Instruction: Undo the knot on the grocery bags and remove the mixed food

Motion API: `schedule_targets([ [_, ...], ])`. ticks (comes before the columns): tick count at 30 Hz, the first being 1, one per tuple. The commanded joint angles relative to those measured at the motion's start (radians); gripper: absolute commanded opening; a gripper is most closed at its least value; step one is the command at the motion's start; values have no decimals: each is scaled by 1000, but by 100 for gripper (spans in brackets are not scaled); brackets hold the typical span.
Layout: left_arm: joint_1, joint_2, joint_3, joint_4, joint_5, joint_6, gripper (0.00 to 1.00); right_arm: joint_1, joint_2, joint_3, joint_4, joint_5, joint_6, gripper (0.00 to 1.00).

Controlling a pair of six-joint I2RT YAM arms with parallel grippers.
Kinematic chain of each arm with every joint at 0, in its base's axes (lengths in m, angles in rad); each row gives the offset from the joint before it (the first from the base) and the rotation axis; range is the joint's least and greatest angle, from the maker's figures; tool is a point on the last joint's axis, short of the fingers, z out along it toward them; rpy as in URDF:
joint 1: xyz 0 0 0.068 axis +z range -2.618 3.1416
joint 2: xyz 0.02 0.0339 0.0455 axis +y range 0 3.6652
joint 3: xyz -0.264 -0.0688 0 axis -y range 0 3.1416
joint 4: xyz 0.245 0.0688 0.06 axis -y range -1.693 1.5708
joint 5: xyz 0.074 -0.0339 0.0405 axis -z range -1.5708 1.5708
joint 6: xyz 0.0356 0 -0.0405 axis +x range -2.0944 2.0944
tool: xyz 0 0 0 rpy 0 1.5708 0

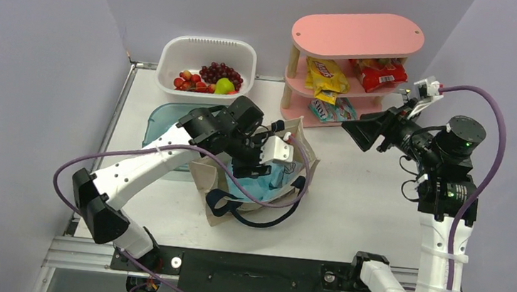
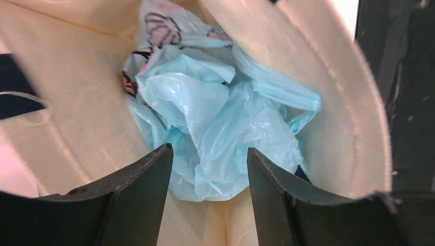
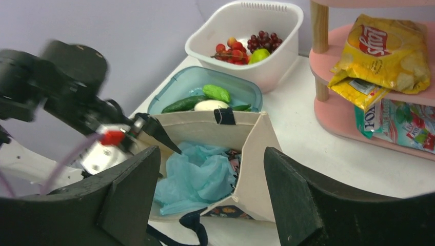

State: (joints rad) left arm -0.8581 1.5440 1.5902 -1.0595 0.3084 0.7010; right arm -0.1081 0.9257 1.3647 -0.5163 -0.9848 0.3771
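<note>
The beige canvas tote (image 1: 217, 178) stands open mid-table, its navy handles (image 1: 249, 213) hanging in front. The crumpled light blue plastic bag (image 2: 215, 113) lies inside it and also shows in the right wrist view (image 3: 197, 177). I cannot pick out a tied knot in it. My left gripper (image 2: 209, 154) is open inside the tote's mouth (image 1: 262, 166), fingertips either side of the blue plastic, not holding it. My right gripper (image 1: 353, 134) is open, empty and raised right of the tote (image 3: 210, 151). No food shows inside the bags.
A white basket (image 1: 171, 55) at the back holds grapes, red fruit and a green pear (image 1: 225, 85). A teal tub (image 3: 177, 87) behind the tote holds green vegetables and a white oval one. A pink shelf (image 1: 356, 34) carries yellow (image 1: 327, 74), red (image 1: 380, 73) and teal (image 1: 334, 110) packets.
</note>
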Motion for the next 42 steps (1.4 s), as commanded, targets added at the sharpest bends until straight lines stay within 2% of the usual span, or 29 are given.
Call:
schedule_targets([
  [1, 9, -99, 105, 25, 64, -138, 54, 63, 14, 15, -112, 117, -154, 70],
  [3, 27, -127, 131, 55, 50, -218, 54, 94, 19, 1, -150, 206, -222, 70],
  [6, 80, -181, 128, 101, 3, -310, 55, 145, 41, -26, -171, 259, -274, 71],
  [10, 150, -251, 54, 140, -149, -353, 55, 227, 73, -61, -177, 338, -343, 72],
  [16, 301, -270, 22, 72, -229, -428, 56, 402, 156, -70, -184, 497, -468, 76],
  [19, 369, -273, 1, 12, -192, -441, 56, 453, 217, -60, -202, 533, -510, 77],
  [24, 381, -309, -85, -29, -80, -437, 56, 480, 297, -55, -236, 564, -541, 73],
  [26, 381, -319, -134, -14, -57, -436, 56, 479, 311, -59, -249, 572, -550, 70],
  [28, 379, -319, -172, 5, -45, -429, 56, 479, 315, -64, -266, 573, -557, 52],
  [29, 378, -310, -190, 16, -33, -418, 56, 479, 310, -68, -272, 573, -559, 36],
  [30, 376, -304, -201, 28, -25, -415, 56, 479, 302, -76, -282, 574, -566, 27],
  [31, 375, -289, -203, 36, 1, -412, 48, 479, 282, -81, -287, 577, -570, 8],
  [32, 369, -280, -198, 53, 17, -414, 40, 476, 270, -93, -297, 587, -574, 3],
  [33, 363, -257, -192, 63, 51, -422, 22, 464, 245, -98, -303, 593, -575, 0],
  [35, 329, -221, -167, 104, 85, -441, 3, 428, 211, -107, -329, 600, -574, 0],
  [38, 232, -175, -118, 199, 95, -471, 0, 330, 169, -97, -394, 593, -568, 0],
  [42, 152, -64, -44, 338, 131, -547, 0, 132, 121, -91, -469, 586, -596, 0],
])
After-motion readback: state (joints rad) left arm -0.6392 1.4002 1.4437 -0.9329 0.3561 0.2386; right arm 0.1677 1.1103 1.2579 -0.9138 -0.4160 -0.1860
